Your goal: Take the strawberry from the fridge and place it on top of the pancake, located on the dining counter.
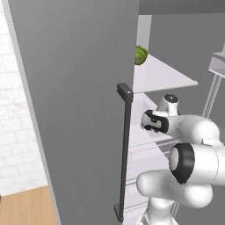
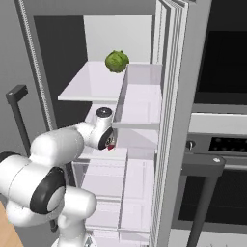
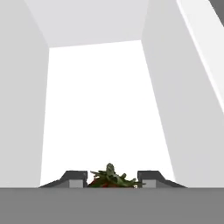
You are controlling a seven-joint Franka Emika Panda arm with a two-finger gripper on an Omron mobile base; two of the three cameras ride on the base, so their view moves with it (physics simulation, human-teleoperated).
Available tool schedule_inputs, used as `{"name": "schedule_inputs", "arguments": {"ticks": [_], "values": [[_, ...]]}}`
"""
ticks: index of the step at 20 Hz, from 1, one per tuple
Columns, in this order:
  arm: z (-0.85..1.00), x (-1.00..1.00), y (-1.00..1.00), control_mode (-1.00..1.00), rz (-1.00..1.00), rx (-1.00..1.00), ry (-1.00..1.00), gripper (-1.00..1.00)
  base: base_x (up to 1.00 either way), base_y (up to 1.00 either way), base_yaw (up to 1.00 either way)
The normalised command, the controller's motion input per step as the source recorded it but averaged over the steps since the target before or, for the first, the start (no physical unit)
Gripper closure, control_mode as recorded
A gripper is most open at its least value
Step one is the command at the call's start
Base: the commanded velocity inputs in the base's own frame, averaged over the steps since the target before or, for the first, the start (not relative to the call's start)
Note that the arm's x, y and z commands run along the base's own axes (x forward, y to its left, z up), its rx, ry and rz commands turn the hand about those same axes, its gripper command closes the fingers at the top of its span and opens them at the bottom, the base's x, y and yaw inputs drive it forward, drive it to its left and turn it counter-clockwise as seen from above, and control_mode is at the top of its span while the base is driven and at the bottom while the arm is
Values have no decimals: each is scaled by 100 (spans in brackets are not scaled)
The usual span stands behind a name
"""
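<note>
Strawberry [image 3: 110, 178]: small red berry, ragged green leafy cap, lying between the finger tips on a white fridge [image 2: 166, 111] shelf.
Gripper [image 3: 112, 179]: clenched on the strawberry, tips dark, blocky.
Shelves: smooth, flat, white.
Cabbage [image 2: 116, 61]: round, leafy, upper shelf, far back.

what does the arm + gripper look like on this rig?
The arm has glossy white rounded links with black bands and round black caps at the joints; the wrist carries a grey-topped cap. The gripper ends in two small dark grey blocky fingertips. No cables or markings visible.
</note>
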Motion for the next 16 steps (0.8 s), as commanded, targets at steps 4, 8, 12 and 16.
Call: {"name": "schedule_inputs", "arguments": {"ticks": [4,8,12,16], "values": [[73,-77,-1,-100,-2,0,-2,100,0,0,0],[86,-66,-1,-100,-1,0,0,100,0,0,0],[100,-57,-18,-100,-1,1,0,100,0,0,0],[89,-65,-16,-100,0,0,0,100,0,0,0]]}}
